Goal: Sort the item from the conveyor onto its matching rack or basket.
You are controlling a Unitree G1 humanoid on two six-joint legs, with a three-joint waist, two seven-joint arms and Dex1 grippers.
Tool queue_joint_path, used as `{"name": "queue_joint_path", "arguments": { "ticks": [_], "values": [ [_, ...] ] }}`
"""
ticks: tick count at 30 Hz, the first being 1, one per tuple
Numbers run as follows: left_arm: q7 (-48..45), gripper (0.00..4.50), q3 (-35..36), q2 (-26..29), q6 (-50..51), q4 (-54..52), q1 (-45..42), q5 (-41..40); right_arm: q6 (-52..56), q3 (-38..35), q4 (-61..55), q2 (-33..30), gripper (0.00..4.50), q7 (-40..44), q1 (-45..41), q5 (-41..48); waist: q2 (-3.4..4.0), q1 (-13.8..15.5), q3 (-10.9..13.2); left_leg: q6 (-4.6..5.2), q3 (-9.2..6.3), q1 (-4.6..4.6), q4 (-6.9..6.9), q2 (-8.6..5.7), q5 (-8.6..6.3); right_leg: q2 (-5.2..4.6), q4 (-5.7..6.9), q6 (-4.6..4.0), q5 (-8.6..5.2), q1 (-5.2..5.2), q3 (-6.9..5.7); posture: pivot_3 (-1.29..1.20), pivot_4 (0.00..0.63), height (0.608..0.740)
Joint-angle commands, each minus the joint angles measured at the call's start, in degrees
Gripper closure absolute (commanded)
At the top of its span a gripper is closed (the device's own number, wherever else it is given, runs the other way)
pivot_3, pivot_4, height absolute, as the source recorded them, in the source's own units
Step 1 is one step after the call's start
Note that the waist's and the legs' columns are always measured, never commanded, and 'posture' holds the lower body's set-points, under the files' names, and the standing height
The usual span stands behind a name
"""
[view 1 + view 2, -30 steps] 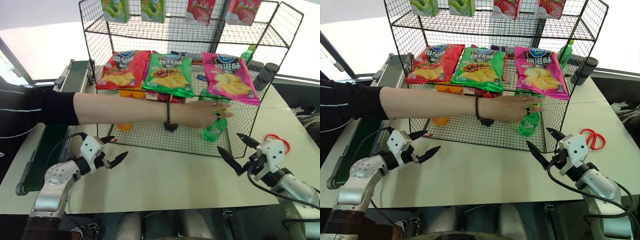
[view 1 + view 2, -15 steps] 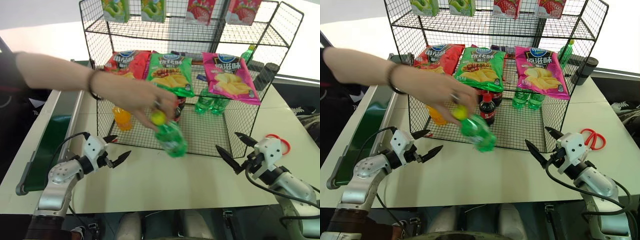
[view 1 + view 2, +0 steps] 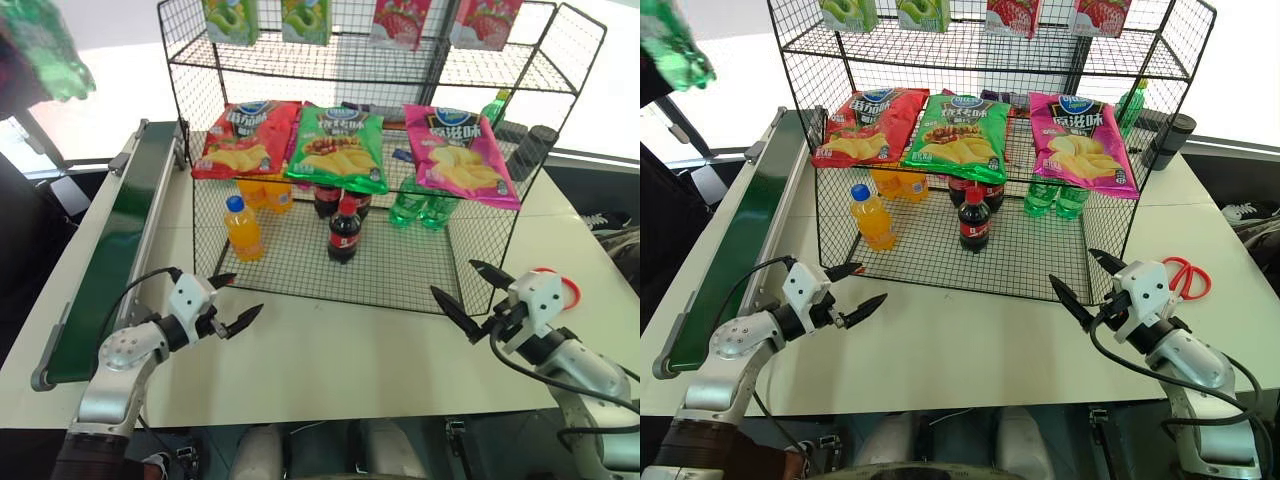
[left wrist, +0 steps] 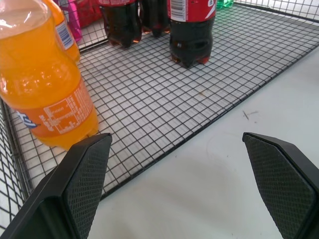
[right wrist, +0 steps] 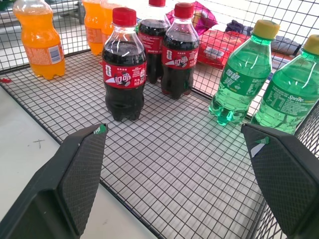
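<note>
Left eye view puts the item [image 3: 45, 50], the green soda bottle, at the far left, up off the surface above the far stretch of the conveyor [image 3: 115, 260]; it is blurred, so we cannot tell its long axis or what holds it. We judge that it has yet to land on the belt, so nothing is within reach. Our left gripper [image 3: 232, 300] hovers over the worktop [image 3: 340, 355] just right of the conveyor's near end, fingers spread wide and empty, pointing toward the rack [image 3: 400, 285]. Our right gripper [image 3: 468, 294] hangs by the rack's near right corner, fingers equally spread and empty. The bottle lies far and left of both, and the left arm is plainly nearer, so we would expect it to take the pick.
</note>
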Motion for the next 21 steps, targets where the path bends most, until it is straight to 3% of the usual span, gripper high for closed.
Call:
{"name": "queue_joint_path", "arguments": {
  "ticks": [1, 16, 21],
  "values": [
    [0.74, 0.0, 2.67, 0.33, 0.16, -3.87, 1.22, -1.99, -1.12, 0.27, -0.01, -0.09, 0.05, 0.56, -1.21, 0.19, 0.0, -0.06, 0.0, 0.0, 0.0, 0.0, 0.0, 0.0, 0.0, 0.0, 0.0, 0.0, 0.0, 0.0, 0.0, 0.0, 0.15, 0.74],
    [14.09, 0.0, 22.21, -1.32, 11.83, -8.56, 4.71, -13.76, -0.7, 5.17, 4.22, 0.32, 0.05, 2.95, -8.16, 0.52, 0.0, -0.12, 0.0, 0.0, 0.0, 0.0, -0.03, 0.0, 0.0, -0.05, -0.02, 0.0, 0.0, -0.02, 0.0, 0.0, 0.15, 0.74],
    [20.32, 0.0, 25.56, -2.42, 10.74, -3.36, 3.21, -11.26, 0.72, 8.01, 3.31, 0.98, 0.05, 3.18, -10.43, 1.03, -0.01, -0.07, 0.0, -0.01, 0.0, 0.0, -0.03, -0.01, 0.0, -0.06, -0.03, 0.0, 0.0, -0.01, -0.01, 0.0, 0.15, 0.74]
  ]
}}
